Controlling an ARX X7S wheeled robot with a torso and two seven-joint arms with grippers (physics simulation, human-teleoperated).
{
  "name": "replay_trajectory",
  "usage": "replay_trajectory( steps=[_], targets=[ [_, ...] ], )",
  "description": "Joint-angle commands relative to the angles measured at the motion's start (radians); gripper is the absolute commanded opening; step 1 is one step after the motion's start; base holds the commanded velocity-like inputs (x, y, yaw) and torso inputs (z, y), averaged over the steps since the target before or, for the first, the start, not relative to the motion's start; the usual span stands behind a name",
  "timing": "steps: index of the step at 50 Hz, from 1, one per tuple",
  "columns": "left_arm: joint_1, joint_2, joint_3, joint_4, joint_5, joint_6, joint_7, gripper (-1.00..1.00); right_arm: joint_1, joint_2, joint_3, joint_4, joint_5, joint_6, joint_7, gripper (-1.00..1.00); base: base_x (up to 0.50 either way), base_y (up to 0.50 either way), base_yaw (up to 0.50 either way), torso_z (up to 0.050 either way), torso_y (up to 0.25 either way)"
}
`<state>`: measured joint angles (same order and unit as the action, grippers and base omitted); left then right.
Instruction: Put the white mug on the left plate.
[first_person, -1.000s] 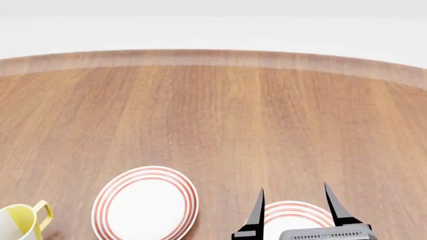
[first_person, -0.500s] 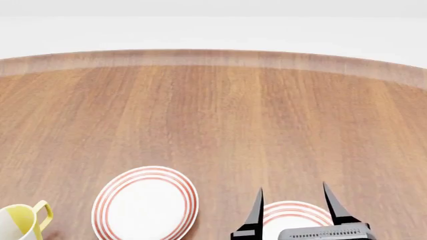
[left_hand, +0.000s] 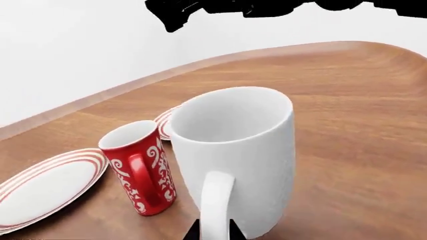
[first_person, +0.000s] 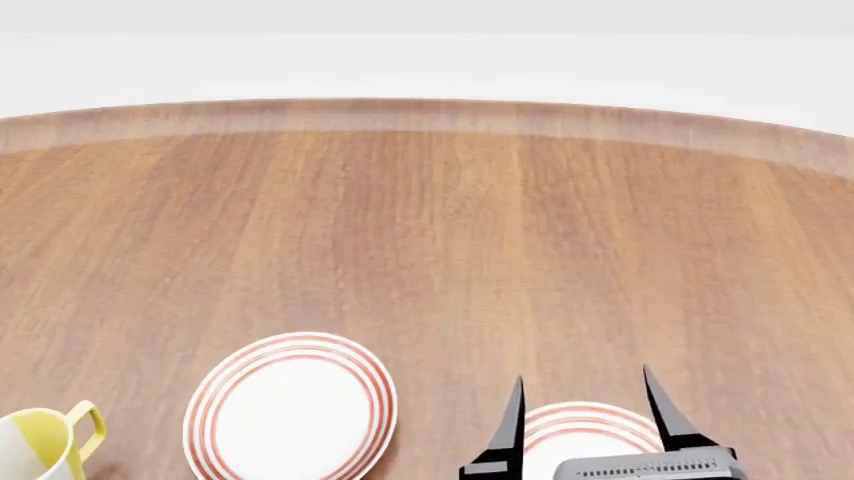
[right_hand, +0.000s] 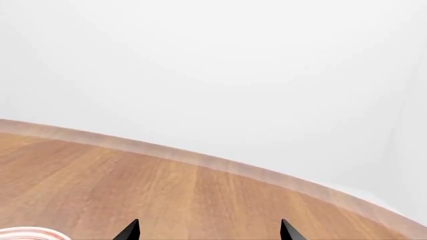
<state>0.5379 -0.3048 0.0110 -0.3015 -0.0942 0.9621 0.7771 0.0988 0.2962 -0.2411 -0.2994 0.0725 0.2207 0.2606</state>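
The white mug (left_hand: 247, 150) stands tall and plain on the wooden table, its loop handle (left_hand: 216, 200) facing the left wrist camera. My left gripper (left_hand: 214, 234) is shut on that handle, one black fingertip pressed against each side. The mug and this gripper lie outside the head view. The left plate (first_person: 291, 410), white with thin red rings, lies flat near the bottom of the head view. My right gripper (first_person: 582, 382) hangs open over the other ringed plate (first_person: 587, 428), holding nothing.
A small red mug with white swirls (left_hand: 140, 167) stands right beside the white mug. One ringed plate lies beyond the red mug, the other to its left in the left wrist view. A white mug with a yellow inside (first_person: 40, 445) sits left of the left plate. The curved far table edge (first_person: 427, 112) is distant.
My right gripper has drifted very slightly left in the head view. Plates and the yellow-lined mug have not moved.
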Motion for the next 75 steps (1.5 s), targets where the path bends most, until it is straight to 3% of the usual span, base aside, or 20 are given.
replay_trajectory(
  steps=[1,19,26,34,39,44,47,50,56,75],
  targets=[
    [0.039,0.025,-0.074,0.007,-0.065,0.081,0.034,-1.00,0.000,0.003,-0.002,0.005,0.005,-0.006,0.003,1.00,0.00,0.00,0.00,0.000,0.000],
    [0.096,0.050,-0.174,0.144,-0.202,0.050,0.082,-1.00,0.009,0.003,-0.013,0.017,0.006,-0.008,0.007,1.00,0.00,0.00,0.00,0.000,0.000],
    [0.112,0.035,-0.190,0.233,-0.332,0.002,0.044,-1.00,0.002,0.006,-0.011,0.021,0.010,-0.017,0.011,1.00,0.00,0.00,0.00,0.000,0.000],
    [0.078,0.042,-0.198,0.230,-0.379,-0.033,0.017,-1.00,0.003,0.006,-0.013,0.034,0.012,-0.028,0.012,1.00,0.00,0.00,0.00,0.000,0.000],
    [0.032,0.052,-0.209,0.292,-0.414,-0.137,-0.078,-1.00,0.001,0.007,-0.013,0.029,0.015,-0.025,0.015,1.00,0.00,0.00,0.00,0.000,0.000],
    [-0.045,0.075,-0.207,0.288,-0.353,-0.221,-0.163,-1.00,0.000,0.009,-0.013,0.035,0.017,-0.032,0.015,1.00,0.00,0.00,0.00,0.000,0.000],
    [-0.108,0.075,-0.200,0.299,-0.360,-0.313,-0.225,-1.00,-0.001,0.012,-0.010,0.029,0.021,-0.029,0.016,1.00,0.00,0.00,0.00,0.000,0.000],
    [-0.187,0.073,-0.182,0.336,-0.267,-0.449,-0.323,-1.00,-0.005,0.014,-0.009,0.019,0.023,-0.023,0.019,1.00,0.00,0.00,0.00,0.000,0.000],
    [-0.270,0.083,-0.174,0.340,-0.274,-0.582,-0.406,-1.00,0.002,0.014,-0.012,0.027,0.025,-0.022,0.018,1.00,0.00,0.00,0.00,0.000,0.000],
    [-0.376,0.108,-0.076,0.355,-0.157,-0.647,-0.466,-1.00,-0.003,0.017,-0.012,0.042,0.033,-0.041,0.024,1.00,0.00,0.00,0.00,0.000,0.001]
  ],
)
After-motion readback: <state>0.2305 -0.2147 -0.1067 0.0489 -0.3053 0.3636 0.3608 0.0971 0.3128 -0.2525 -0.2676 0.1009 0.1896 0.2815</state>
